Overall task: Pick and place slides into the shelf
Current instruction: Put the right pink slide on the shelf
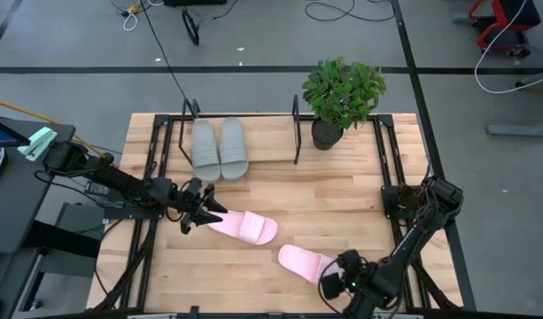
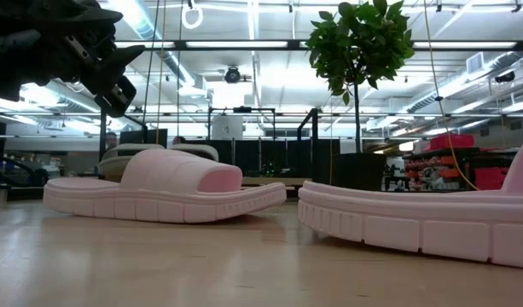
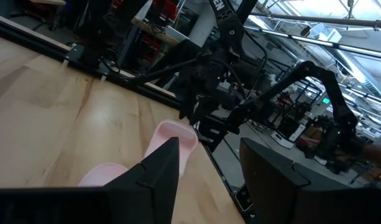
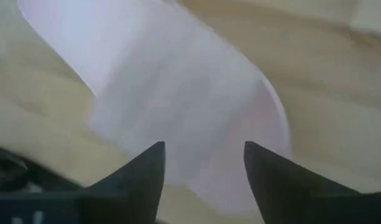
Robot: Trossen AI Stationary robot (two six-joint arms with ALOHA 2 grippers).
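The right gripper, jaws parted, is over one pink slide; it should straddle the strap squarely before closing. The left gripper, jaws apart and empty, hovers near the other pink slide (image 1: pixel 305 261), with the shelf (image 1: pixel 271 142) well apart.

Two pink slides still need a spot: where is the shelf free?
Bare board on the shelf between the grey slides and the plant. The grey pair crowds its left half; the pink slides lie on the table.
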